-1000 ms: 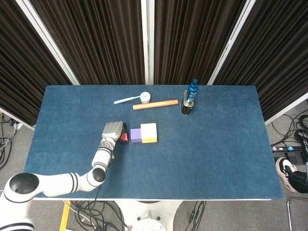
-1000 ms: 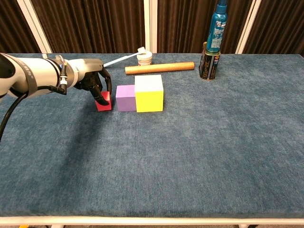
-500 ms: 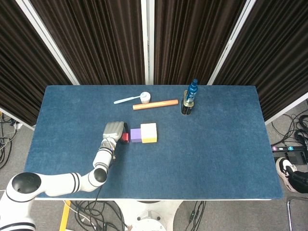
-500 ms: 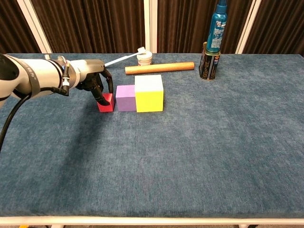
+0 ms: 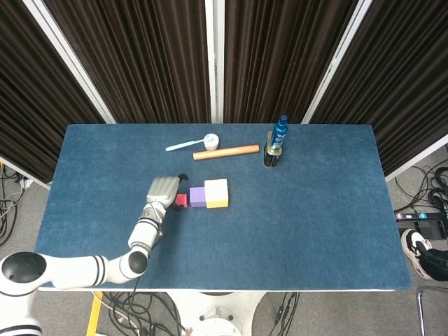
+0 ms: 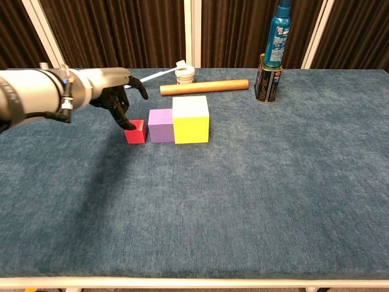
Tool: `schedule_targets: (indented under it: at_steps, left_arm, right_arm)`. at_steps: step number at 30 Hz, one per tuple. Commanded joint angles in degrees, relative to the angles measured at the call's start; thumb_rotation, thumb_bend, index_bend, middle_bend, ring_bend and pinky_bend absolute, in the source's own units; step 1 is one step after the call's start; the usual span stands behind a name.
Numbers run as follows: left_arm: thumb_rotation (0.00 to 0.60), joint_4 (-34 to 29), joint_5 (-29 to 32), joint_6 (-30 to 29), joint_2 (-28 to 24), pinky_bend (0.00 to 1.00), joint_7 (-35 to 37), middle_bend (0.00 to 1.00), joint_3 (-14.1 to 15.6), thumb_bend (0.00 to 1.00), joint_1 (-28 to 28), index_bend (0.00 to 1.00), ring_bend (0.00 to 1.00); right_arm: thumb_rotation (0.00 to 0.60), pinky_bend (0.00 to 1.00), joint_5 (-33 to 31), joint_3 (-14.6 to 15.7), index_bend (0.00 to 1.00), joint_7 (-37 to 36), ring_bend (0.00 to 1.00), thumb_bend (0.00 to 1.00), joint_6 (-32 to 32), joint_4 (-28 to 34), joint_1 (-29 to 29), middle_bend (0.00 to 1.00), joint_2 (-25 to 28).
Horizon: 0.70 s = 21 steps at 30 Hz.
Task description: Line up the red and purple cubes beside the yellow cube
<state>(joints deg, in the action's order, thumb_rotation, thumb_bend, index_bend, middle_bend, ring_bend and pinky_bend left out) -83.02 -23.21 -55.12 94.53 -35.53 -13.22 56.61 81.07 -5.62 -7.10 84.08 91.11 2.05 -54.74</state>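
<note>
Red cube (image 6: 135,131) sits just under the spread, empty left hand's (image 6: 112,97) fingertips (image 6: 129,125), beside the purple cube (image 6: 161,125).

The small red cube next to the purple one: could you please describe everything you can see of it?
The small red cube is a plain, matte block, the smallest of the three, sitting flat on the blue felt-like table. It stands at the left end of the row, next to the purple cube, which adjoins the larger yellow cube. A dark fingertip of the left hand touches its upper left edge.
</note>
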Motion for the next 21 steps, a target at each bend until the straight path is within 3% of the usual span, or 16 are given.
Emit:
schedule_targets:
  at_steps: [1,7,21]
  left_arm:
    - [0.6,-0.12,-3.15,-0.87,-1.25,1.0,0.69,0.88,2.35,0.27,-1.68,0.24,0.94]
    - [0.6,5.82,-4.82,0.11,1.82,0.99,1.09,0.88,3.4,0.21,-2.04,0.22,0.94]
    - [0.6,13.37,-7.03,2.51,6.37,0.99,2.77,0.88,1.07,0.16,-1.69,0.22,0.94]
  right_arm:
    - [0.6,0.11,-0.02,0.01,0.0,0.06,0.03,0.15,0.0,0.02,-0.02,0.1,0.0]
    - [0.6,0.11,0.0,-0.06,0.0,0.61,0.03,0.15,-0.08,0.49,0.1,0.1,0.14]
    - [0.6,0.11,-0.85,-0.22,0.0,1.6,0.03,0.15,-0.45,1.22,0.09,0.1,0.57]
